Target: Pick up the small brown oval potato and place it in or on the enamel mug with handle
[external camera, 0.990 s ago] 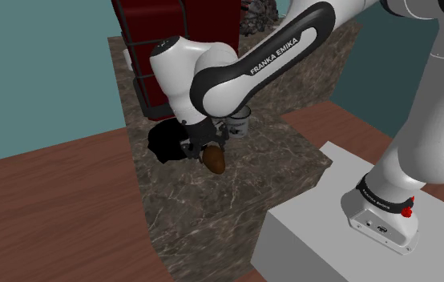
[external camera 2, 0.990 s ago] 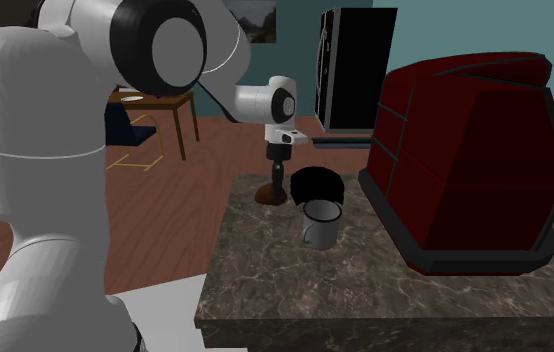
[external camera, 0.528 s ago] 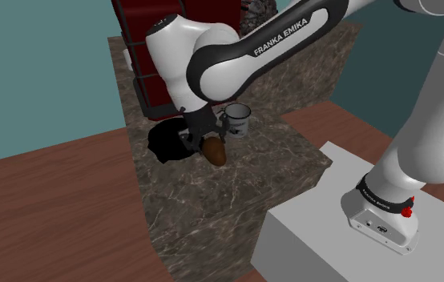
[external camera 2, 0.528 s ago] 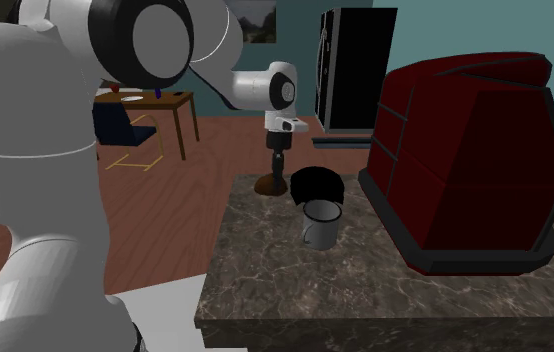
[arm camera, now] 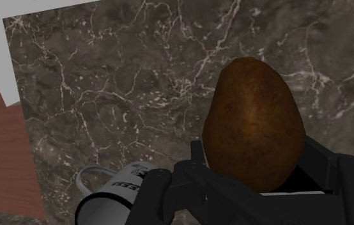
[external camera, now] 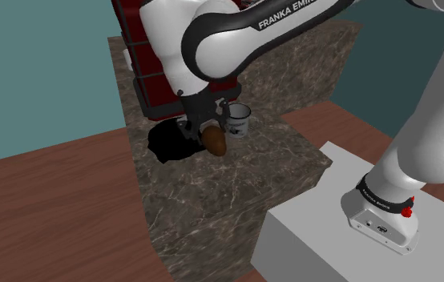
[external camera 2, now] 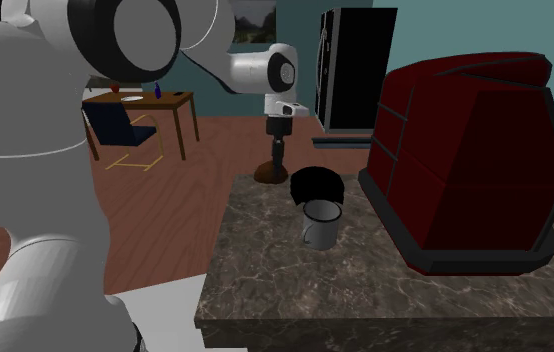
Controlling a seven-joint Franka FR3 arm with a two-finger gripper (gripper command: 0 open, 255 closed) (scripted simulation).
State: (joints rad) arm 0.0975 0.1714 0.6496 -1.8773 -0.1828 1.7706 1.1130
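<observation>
In the shoulder view there is one brown potato (external camera: 215, 142), and the gripper (external camera: 209, 134) is closed on it and holds it over the dark marble counter (external camera: 236, 188). One white mug (external camera: 239, 119) stands upright just beside the potato, on the counter. One black round object (external camera: 166, 143) lies on the other side of the gripper, and one dark red box (external camera: 143, 60) stands behind it. The white stand (external camera: 333, 240) touches the counter. The floor (external camera: 44, 212) is of wood and the wall (external camera: 36, 72) is teal.

In the second exterior view the potato (external camera 2: 271, 175) hangs in the gripper (external camera 2: 277, 165) above the far edge of the counter (external camera 2: 365, 290). The mug (external camera 2: 320, 222) is nearer to the camera, with the black round object (external camera 2: 317, 183) behind it and the dark red box (external camera 2: 475, 160) at the right. Far behind are one table (external camera 2: 155, 99) and one chair (external camera 2: 123, 135).

In the wrist view the gripper (arm camera: 259, 185) clasps the potato (arm camera: 253, 121) from both sides. The mug (arm camera: 115, 192) is beside it, lower, on the counter (arm camera: 105, 83).
</observation>
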